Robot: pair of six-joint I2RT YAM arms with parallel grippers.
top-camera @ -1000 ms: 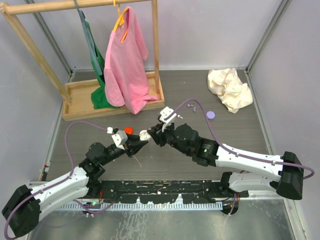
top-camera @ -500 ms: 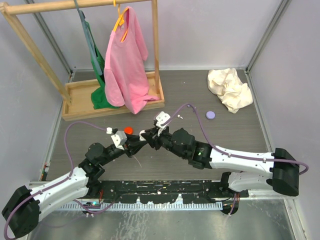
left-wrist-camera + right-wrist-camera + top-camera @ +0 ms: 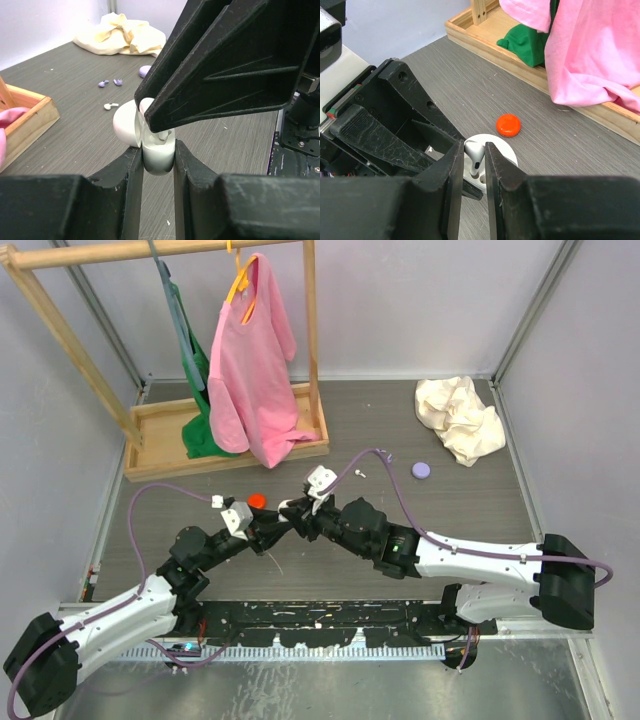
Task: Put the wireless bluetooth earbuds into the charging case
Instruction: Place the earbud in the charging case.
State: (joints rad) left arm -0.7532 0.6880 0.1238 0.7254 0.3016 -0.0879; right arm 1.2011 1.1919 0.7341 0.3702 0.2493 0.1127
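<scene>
While the white charging case (image 3: 131,131) is being clamped, lid swung open, between the fingers of the left tool (image 3: 158,150), a white earbud (image 3: 474,159) is being pinched by the right tool (image 3: 472,146) and held right at the mouth of the case's base, stem pointing down. Both tools are being held nose to nose above the middle of the desk (image 3: 600,160). In the left wrist view the stem is being shown just inside the well, though whether the bud is fully seated cannot be told. Out on the desk, a red case (image 3: 508,125) is being seen lying flat just beyond the white one. A second white earbud (image 3: 111,106) and two lilac earbuds (image 3: 103,83) are being seen loose farther out, and a lilac case (image 3: 421,469) is being seen near the cream cloth (image 3: 460,418) at the far right.
</scene>
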